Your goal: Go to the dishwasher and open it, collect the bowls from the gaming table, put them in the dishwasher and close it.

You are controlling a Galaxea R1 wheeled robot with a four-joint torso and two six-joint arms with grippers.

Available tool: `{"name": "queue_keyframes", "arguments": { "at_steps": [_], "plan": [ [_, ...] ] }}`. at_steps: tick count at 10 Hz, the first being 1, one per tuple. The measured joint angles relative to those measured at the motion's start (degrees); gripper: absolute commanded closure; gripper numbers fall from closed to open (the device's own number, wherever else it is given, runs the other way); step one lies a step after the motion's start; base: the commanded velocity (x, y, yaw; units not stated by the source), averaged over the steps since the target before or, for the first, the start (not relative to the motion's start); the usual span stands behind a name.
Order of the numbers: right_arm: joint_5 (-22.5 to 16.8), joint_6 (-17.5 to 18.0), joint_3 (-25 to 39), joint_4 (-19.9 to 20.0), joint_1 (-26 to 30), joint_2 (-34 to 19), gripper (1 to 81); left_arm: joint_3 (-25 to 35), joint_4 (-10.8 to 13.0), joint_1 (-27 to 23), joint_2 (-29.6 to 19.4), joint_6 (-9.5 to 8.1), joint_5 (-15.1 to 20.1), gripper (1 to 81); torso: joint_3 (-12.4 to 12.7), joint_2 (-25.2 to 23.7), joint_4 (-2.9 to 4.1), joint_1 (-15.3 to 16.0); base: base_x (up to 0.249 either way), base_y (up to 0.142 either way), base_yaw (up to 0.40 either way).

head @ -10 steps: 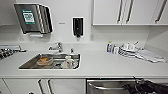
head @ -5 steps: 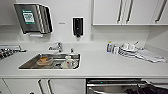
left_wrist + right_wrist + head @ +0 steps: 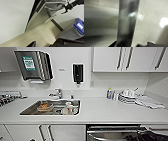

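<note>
Under the white counter, at the right of the sink, sits the brushed-steel dishwasher (image 3: 112, 133), door slightly ajar. Heavy, stiff, hinged; its smooth horizontal bar handle (image 3: 50, 9) suits gripping. Right claw's state can't be told

The right arm (image 3: 150, 136) is black with a glossy, segmented casing, at 5 o'clock in the head view. In the left wrist view it appears as a black jointed link (image 3: 71, 5) with thin dark cabling. A blue housing (image 3: 79, 25) carries a pale marking
</note>
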Motion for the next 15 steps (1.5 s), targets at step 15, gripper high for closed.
{"name": "queue_keyframes", "arguments": {
  "at_steps": [15],
  "plan": [
    [6.51,-0.44,-8.52,0.83,-10.79,3.44,1.0,0.45,-0.01,0.30,-0.11,0.00,0.09,1.0,-0.02,-0.04,0.00,0.00,-0.083,0.000,0.000]
  ]
}}
